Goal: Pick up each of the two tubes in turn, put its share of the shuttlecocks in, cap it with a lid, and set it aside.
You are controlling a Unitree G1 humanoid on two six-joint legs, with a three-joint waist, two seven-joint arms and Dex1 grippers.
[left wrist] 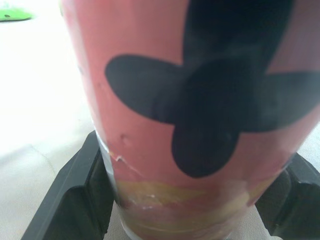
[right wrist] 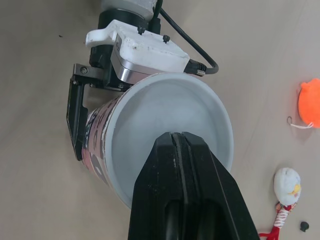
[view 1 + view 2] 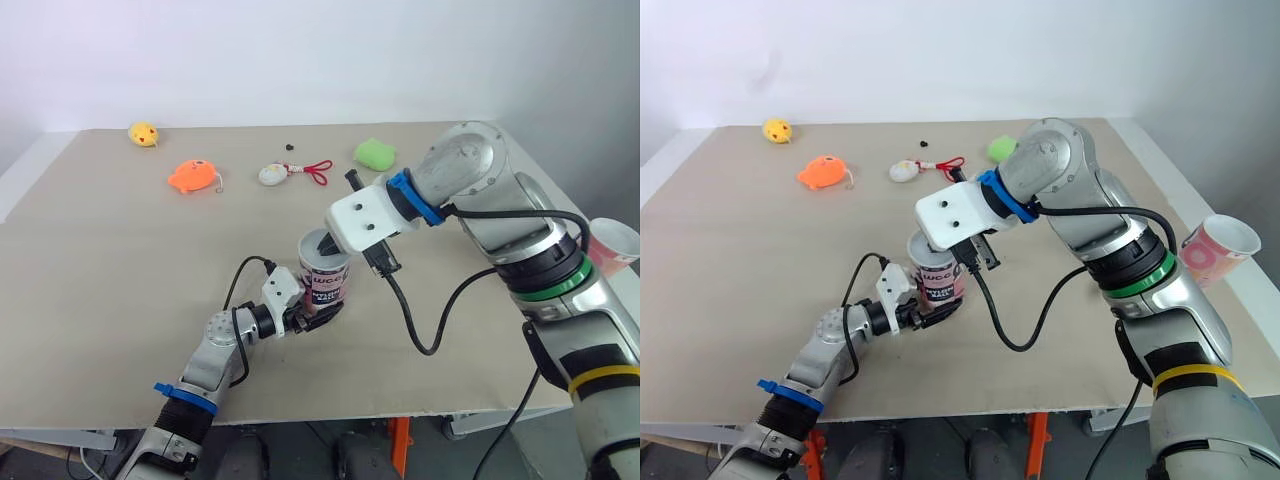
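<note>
A pink and white tube [image 3: 326, 280] with black markings stands upright near the table's middle. My left gripper [image 3: 318, 312] is shut on its lower part, one black finger [image 1: 75, 195] on each side. The tube's top [image 2: 170, 125] is closed by a pale, sunken lid. Just above that lid, my right gripper [image 2: 181, 137] points down at it, shut, with nothing seen between the fingers. A second pink tube [image 3: 1220, 245] stands at the table's right edge.
At the far side of the table [image 3: 120, 280] lie a yellow toy [image 3: 144, 134], an orange toy [image 3: 193, 177], a white toy with a red string [image 3: 272, 175] and a green object [image 3: 374, 153]. A black cable [image 3: 430, 330] hangs from my right wrist.
</note>
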